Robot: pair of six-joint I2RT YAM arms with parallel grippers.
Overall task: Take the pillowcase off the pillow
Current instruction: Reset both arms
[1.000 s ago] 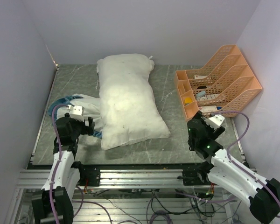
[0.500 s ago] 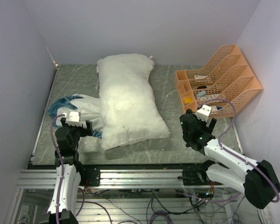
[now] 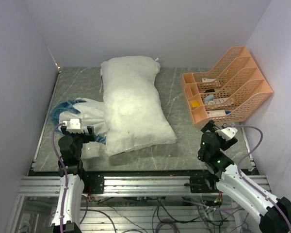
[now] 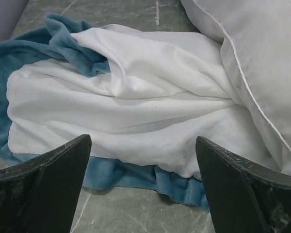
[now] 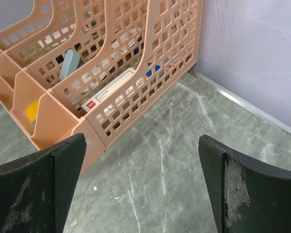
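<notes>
You see the pillow [image 3: 136,104] lying bare, plump, off-white. The pillowcase [image 4: 121,111] is off and crumpled inside-out against its left side, white lining up, teal ruffle at the edges. Left gripper [image 4: 141,145] fingers are spread, facing the case. Right gripper [image 5: 141,143] is spread too, holding nothing.

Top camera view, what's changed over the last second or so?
The left fingers drew back a little from the pillowcase toward their arm's base. The right fingers swung left toward the pillow, then came back right and nearer their base, beside the orange file rack. Both stayed open and empty. Pillow, pillowcase and rack did not move.
</notes>
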